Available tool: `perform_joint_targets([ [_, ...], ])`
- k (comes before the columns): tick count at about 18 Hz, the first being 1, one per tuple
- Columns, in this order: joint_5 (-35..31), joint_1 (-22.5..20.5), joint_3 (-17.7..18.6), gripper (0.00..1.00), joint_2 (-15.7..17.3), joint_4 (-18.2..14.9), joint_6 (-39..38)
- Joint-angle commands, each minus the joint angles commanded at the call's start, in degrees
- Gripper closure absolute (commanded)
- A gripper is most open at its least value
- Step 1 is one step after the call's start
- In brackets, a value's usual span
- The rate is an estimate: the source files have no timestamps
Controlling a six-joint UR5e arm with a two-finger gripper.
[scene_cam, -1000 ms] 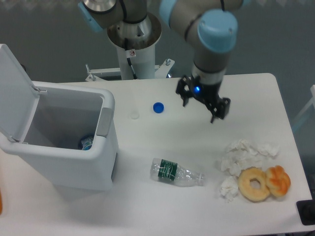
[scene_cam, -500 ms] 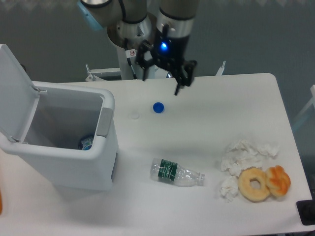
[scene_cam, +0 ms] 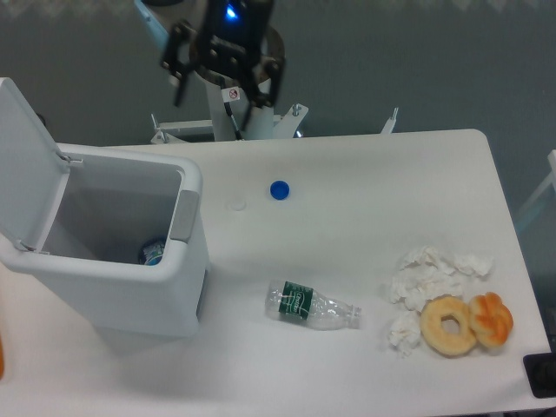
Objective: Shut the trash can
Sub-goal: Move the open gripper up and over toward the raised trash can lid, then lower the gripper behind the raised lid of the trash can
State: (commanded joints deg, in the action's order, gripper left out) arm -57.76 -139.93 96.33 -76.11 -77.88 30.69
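1. I see the gripper (scene_cam: 224, 80) at the far edge, fingers spread and holding nothing.
2. The trash can (scene_cam: 113, 256) sits at the table's left, lid (scene_cam: 26, 143) standing open.

The trash can (scene_cam: 113, 261) at 9 o'clock has its lid (scene_cam: 26, 156) standing up, blocking that side. Bottle (scene_cam: 311, 306) at 6, blue cap (scene_cam: 279, 189) near center, tissues (scene_cam: 426, 278) and donuts (scene_cam: 465, 323) clutter 4 o'clock.

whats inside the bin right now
The bin is open, lid up. At its bottom sits one small item with a teal label. The front wall hides the rest of the floor.
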Motion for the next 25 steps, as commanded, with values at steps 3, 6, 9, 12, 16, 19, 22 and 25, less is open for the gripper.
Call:
perform_joint_targets([
  [3, 5.28, 2.81, 0.44, 0.00, 0.17, 2.99, -0.63],
  [6, 6.16, 4.83, 0.35, 0.00, 1.84, 3.26, -4.13],
  [9, 7.30, 7.56, 0.61, 0.00, 2.55, 5.71, -8.87],
  [12, 8.36, 9.58, 0.62, 0.00, 1.93, 10.45, -13.54],
  [16, 8.36, 12.31, 0.62, 0.00, 0.70, 13.10, -15.57],
  [19, 8.36, 14.41, -0.09, 0.00, -2.36, 15.64, -16.09],
  [22, 8.19, 16.17, -1.93, 0.00, -5.79, 18.72, -19.43],
  [25, 7.92, 17.06, -3.34, 0.00, -7.73, 19.08, -20.05],
])
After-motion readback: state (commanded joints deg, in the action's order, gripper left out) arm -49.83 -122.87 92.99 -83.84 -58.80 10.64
